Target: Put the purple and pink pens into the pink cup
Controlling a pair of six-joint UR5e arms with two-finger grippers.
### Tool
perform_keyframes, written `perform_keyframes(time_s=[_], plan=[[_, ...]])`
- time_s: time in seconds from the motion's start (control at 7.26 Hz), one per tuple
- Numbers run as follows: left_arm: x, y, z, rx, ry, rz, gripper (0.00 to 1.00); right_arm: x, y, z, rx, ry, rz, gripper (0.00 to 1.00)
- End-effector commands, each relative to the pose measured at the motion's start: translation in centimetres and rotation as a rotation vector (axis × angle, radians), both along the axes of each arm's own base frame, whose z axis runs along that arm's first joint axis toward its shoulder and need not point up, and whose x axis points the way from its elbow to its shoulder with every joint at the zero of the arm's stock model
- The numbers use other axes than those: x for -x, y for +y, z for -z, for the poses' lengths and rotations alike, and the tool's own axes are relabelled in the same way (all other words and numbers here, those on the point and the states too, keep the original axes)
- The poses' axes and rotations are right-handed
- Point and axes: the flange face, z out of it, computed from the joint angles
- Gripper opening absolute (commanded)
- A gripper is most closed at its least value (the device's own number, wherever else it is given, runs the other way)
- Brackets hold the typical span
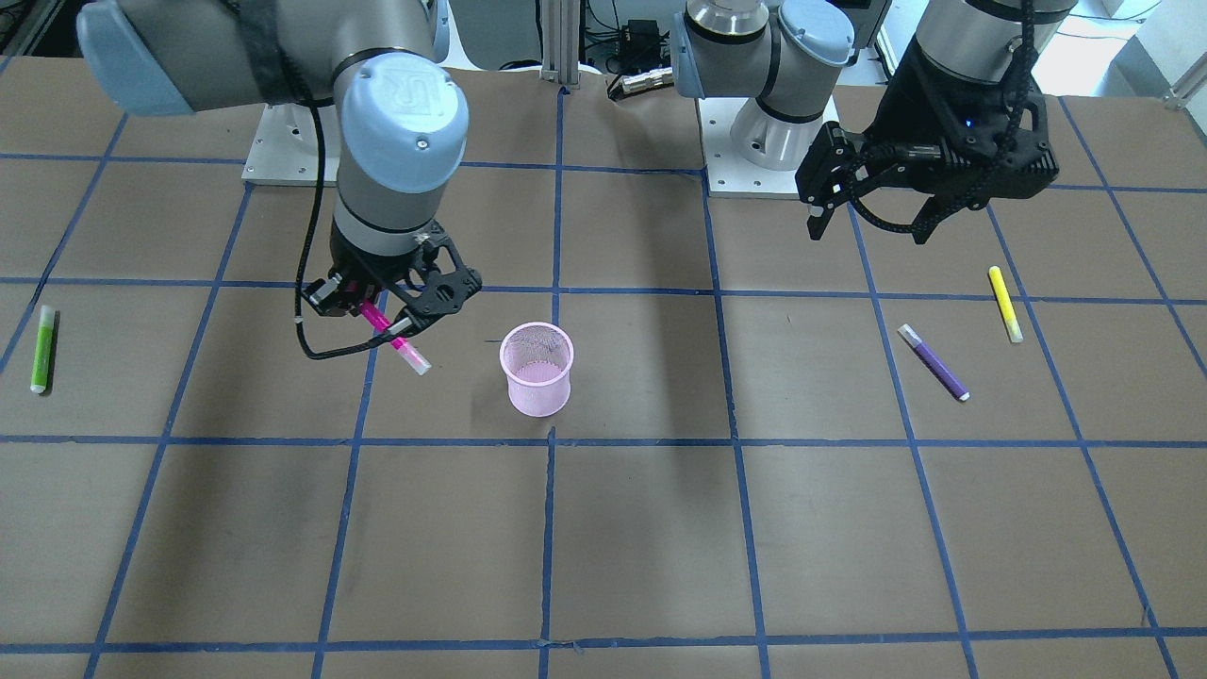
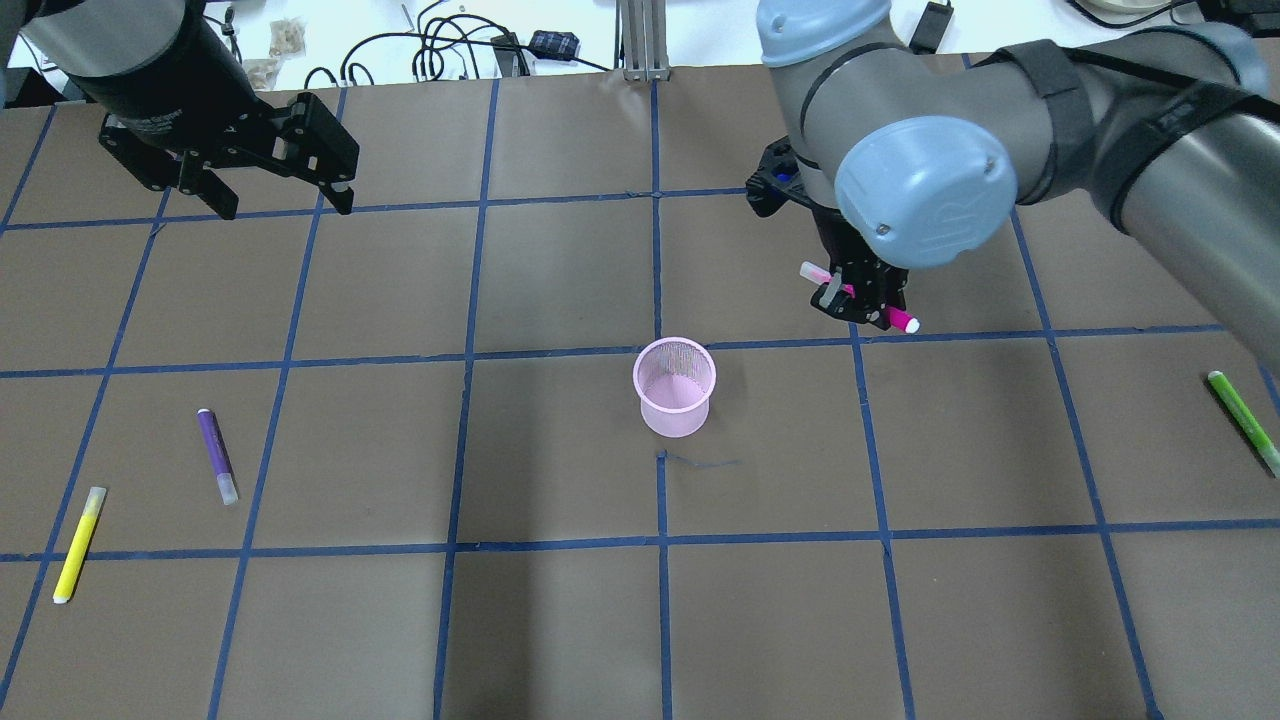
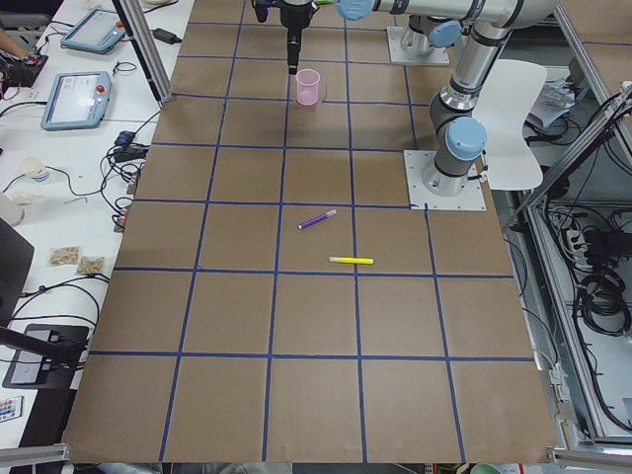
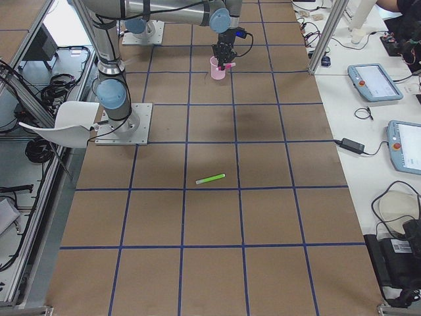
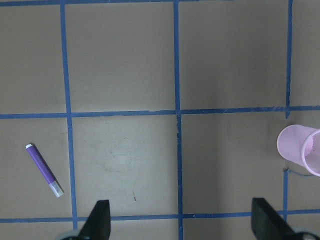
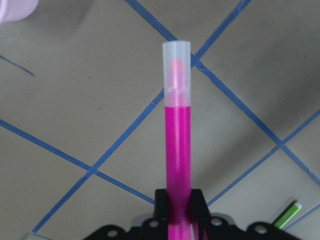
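1. The right claw (image 1: 385, 319) is clamped on the barrel of the pink pen (image 1: 407, 356), which slants out below the fingers, capped end lowest, clear of the brown surface (image 1: 641, 547).
2. The pink cup (image 1: 537, 370) stands upright near this claw, lower and off to the side toward the other arm. No pen shows inside its mesh wall.
3. The left claw (image 1: 868, 224) hangs spread wide with nothing between its fingers. The purple pen (image 1: 934, 362) lies flat on the surface below and beyond it, away from the robot's base, apart from both fingers.
4. A yellow pen (image 1: 1005, 303) lies near the purple one on the left claw's outer side. A green pen (image 1: 42, 348) lies well out from the right claw.
5. By the look of it, neither pen is in yet. The pink one appears partway there: lifted, but not over the rim. It must be brought above the cup, stood more upright and let go. The purple pen's whole trip is left to do.
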Motion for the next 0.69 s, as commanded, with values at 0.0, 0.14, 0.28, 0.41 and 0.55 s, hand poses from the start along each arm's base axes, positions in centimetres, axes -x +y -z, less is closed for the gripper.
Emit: perform_keyframes(time_s=[0.0,0.14,0.28,0.41,0.55], plan=[[0.0,0.0,0.0,0.0,0.001,-0.002,1.0,-5.4,1.3,2.0,-0.041,0.057,-0.183,0.0],[-0.1,0.0,-0.1,0.001,-0.003,-0.003,1.0,-6.9,2.1,2.5,-0.045,0.063,-0.208,0.0],[-0.3,0.1,0.0,0.0,-0.003,-0.008,1.0,-8.5,2.9,3.4,-0.054,0.079,-0.238,0.0],[-0.6,-0.1,0.4,-0.008,-0.001,-0.011,1.0,-9.5,3.7,4.1,-0.068,0.118,-0.264,0.0],[-0.7,-0.1,0.8,-0.015,0.001,-0.011,1.0,-10.6,4.3,5.2,-0.08,0.15,-0.295,0.0]])
